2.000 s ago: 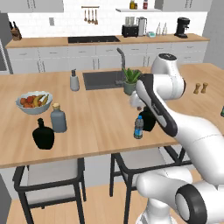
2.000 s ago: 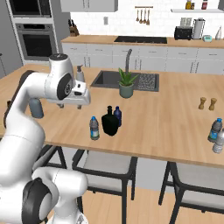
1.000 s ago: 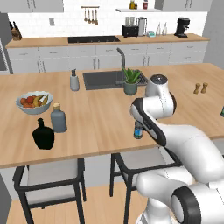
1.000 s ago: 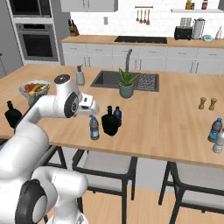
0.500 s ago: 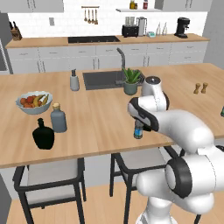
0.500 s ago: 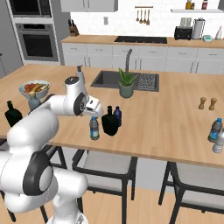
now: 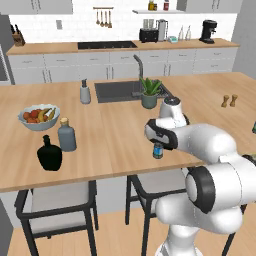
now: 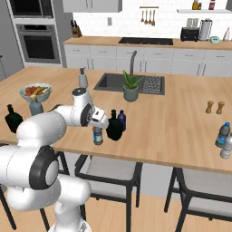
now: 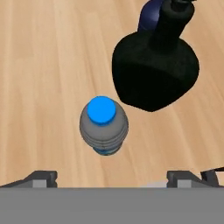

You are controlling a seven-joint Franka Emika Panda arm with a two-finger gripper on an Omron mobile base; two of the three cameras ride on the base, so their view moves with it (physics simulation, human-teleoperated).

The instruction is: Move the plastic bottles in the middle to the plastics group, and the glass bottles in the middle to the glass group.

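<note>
The gripper point(image 9: 111, 176) hangs over the near part of the wooden counter point(image 8: 172, 122), close to its front edge, looking down. Bare wood lies open on the hand's left side and toward the sink point(image 8: 129, 84); the front edge drops off just behind the hand, with stools point(image 8: 106, 174) under it.

Right below the hand, between and a little beyond the fingertips point(image 9: 41, 177), stands the clear bottle point(image 9: 103, 126) with its blue cap up, upright on the wood. In the right base view it stands just under the hand point(image 8: 98, 136); in the left base view its labelled lower half shows beneath the wrist point(image 7: 158, 150).

Just beyond it and to the hand's right stands the black squarish bottle point(image 9: 154, 70), near the clear one but apart from it in the hand view; it crowds that side. Behind the black one, touching or nearly so, is the dark blue bottle point(image 9: 151, 16), mostly hidden.

Well off along the counter to the arm's left stand the round black flask point(image 7: 49, 154) and the grey-blue corked bottle point(image 7: 66, 135), beside a fruit bowl point(image 7: 38, 116). Well off to its right, near the far end, stand small clear bottles point(image 8: 224, 138). A potted plant point(image 8: 131, 87) and soap dispenser point(image 8: 83, 78) sit by the sink, clear of the hand.

The jaws stand wide apart, one tip at each side of the clear bottle's width, touching nothing and holding nothing.
</note>
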